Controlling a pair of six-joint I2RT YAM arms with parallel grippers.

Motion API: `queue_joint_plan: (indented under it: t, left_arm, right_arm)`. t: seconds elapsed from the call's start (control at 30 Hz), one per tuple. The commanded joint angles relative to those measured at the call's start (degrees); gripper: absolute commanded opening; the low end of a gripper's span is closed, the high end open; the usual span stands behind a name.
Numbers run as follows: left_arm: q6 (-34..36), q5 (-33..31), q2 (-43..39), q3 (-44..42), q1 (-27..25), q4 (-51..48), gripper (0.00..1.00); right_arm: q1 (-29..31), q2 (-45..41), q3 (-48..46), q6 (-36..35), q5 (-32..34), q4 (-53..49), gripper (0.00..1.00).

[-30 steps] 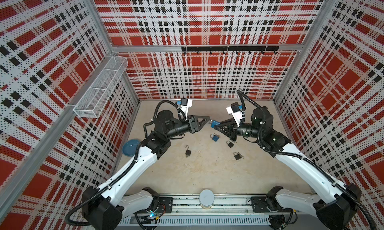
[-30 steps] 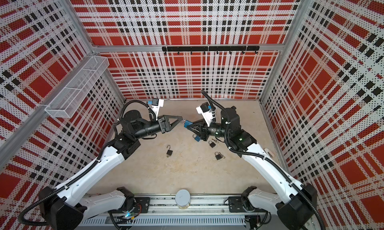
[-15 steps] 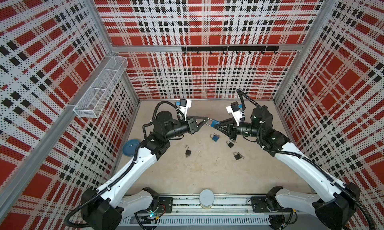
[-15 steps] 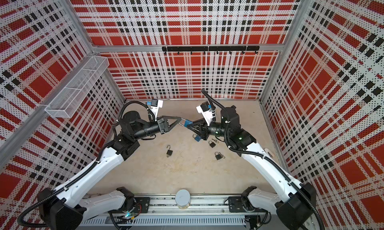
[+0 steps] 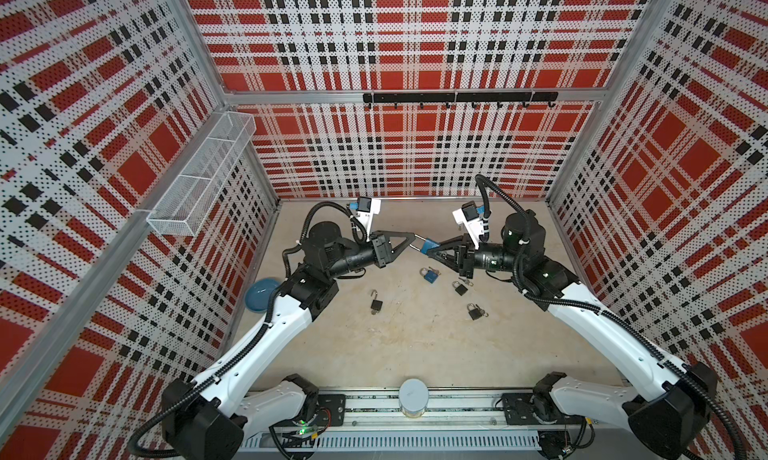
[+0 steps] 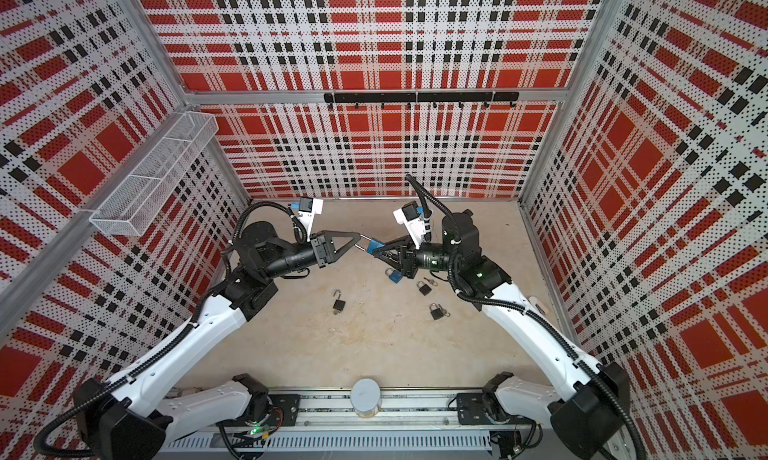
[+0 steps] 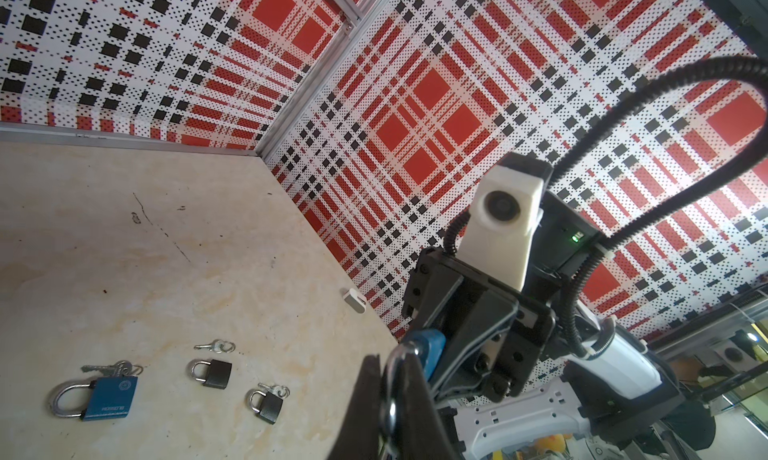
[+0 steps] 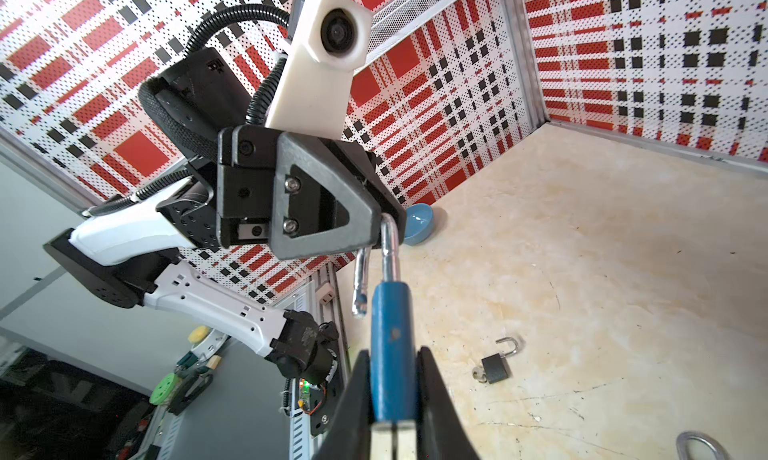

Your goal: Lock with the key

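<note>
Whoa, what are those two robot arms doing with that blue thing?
They hold one blue padlock up in the air between them. The right arm pinches its blue body in its jaws, and the left arm has its jaws shut on the silver loop, which is open. A second blue lock and three small black padlocks lie on the table below.

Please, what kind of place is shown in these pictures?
Probably a robot test cell: perforated plaid walls enclose the table, two robot arms are mounted on a rail, and several padlocks lie there.

Blue padlock [image 8: 392,345] aloft, silver shackle [image 8: 390,245] open.
</note>
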Motion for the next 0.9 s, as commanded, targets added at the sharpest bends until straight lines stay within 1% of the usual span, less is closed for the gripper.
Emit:
queue_joint_plan:
  t: [0.0, 0.2, 0.33, 0.4, 0.87]
  left_arm:
    - [1.76, -0.34, 0.26, -1.51, 0.46, -0.41, 0.0]
    - [2.89, -0.42, 0.77, -2.1, 0.97, -0.38, 0.0]
    - [2.95, -0.32, 1.08, -2.28, 0.92, -0.37, 0.0]
    - [2.92, -0.41, 1.16, -2.35, 0.72, -0.28, 0.0]
    - [2.37, -1.67, 0.23, -3.18, -2.42, -0.3, 0.0]
  right_arm:
    - [0.48, -0.31, 1.92, 6.33, -7.82, 11.63, 0.0]
    - [-0.06, -0.76, 1.06, 15.55, -12.89, 19.74, 0.0]
    - [-0.16, -1.2, 0.02, 19.5, -14.18, 23.55, 0.0]
    - [-0.13, -1.47, -0.35, 20.35, -14.25, 24.36, 0.0]
    - [-0.27, -0.95, -0.43, 20.17, -12.17, 24.51, 0.0]
